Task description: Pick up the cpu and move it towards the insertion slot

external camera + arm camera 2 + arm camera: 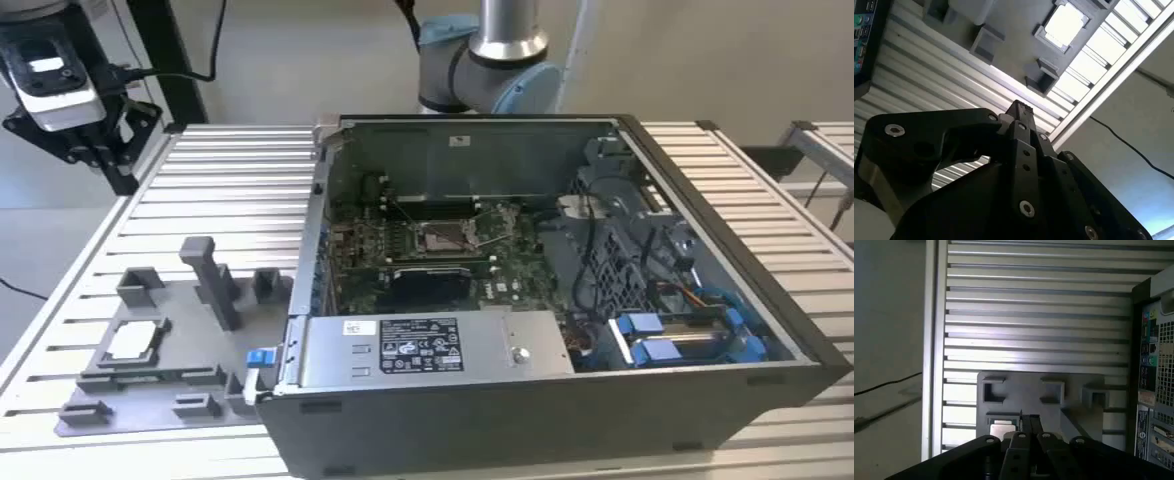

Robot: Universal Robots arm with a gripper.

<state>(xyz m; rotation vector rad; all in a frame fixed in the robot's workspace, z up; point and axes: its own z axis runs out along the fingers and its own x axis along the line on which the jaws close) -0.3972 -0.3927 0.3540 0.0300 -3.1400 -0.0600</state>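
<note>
Hovering clenched and empty at the exterior view's upper left, the hand [107, 160] sits well apart from the cpu [134, 340] in its tray [187, 345] lower left; picking up, I reckon, demands opening and descending squarely.

The cpu [134, 341], a small flat square chip with a silvery-white top and thin tan rim, lies face up in a recess of the grey tray [200, 395] near the bench [227, 170] edge at the exterior view's left. The insertion slot [445, 237], a square metal-framed socket, sits on the motherboard [514, 285] inside the open computer case [534, 410], well apart from the chip
</note>
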